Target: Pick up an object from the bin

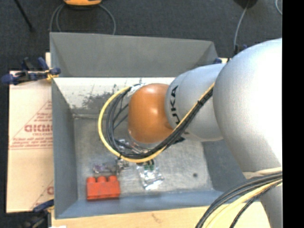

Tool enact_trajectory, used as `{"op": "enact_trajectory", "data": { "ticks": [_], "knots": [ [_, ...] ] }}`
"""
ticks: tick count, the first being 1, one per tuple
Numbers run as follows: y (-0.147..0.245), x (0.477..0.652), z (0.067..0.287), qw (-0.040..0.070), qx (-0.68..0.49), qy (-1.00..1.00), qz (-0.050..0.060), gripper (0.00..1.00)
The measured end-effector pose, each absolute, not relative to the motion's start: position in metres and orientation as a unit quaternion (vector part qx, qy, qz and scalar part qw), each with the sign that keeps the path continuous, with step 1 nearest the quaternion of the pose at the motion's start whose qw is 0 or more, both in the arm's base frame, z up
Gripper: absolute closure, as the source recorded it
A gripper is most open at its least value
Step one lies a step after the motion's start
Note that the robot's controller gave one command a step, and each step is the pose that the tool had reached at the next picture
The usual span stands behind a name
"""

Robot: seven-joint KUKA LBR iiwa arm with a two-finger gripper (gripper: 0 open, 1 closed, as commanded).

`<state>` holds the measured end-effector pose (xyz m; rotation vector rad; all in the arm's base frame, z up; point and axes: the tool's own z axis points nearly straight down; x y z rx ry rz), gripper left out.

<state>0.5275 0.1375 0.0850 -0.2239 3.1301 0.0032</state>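
The claw (pixel 121 162) is hovering low just beyond the red brick (pixel 102 188), probably approaching; whether it is spread or pressed together, I cannot tell. The next move is calling for centring, then closing.

An orange-red toy brick (pixel 102 188) with studs along its upper edge lies flat at the lower left of the grey bin (pixel 64 141). Just above it sits a small greyish piece (pixel 101 167). To its right, apart, lies a crumpled clear wrapper (pixel 151 179).
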Motion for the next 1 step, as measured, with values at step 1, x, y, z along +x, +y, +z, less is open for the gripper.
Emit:
{"op": "enact_trajectory", "data": {
  "ticks": [1],
  "knots": [
    [0.1137, 0.5362, 0.2106, 0.005, -0.178, 0.984, 0.0, 1.0]
  ]
}}
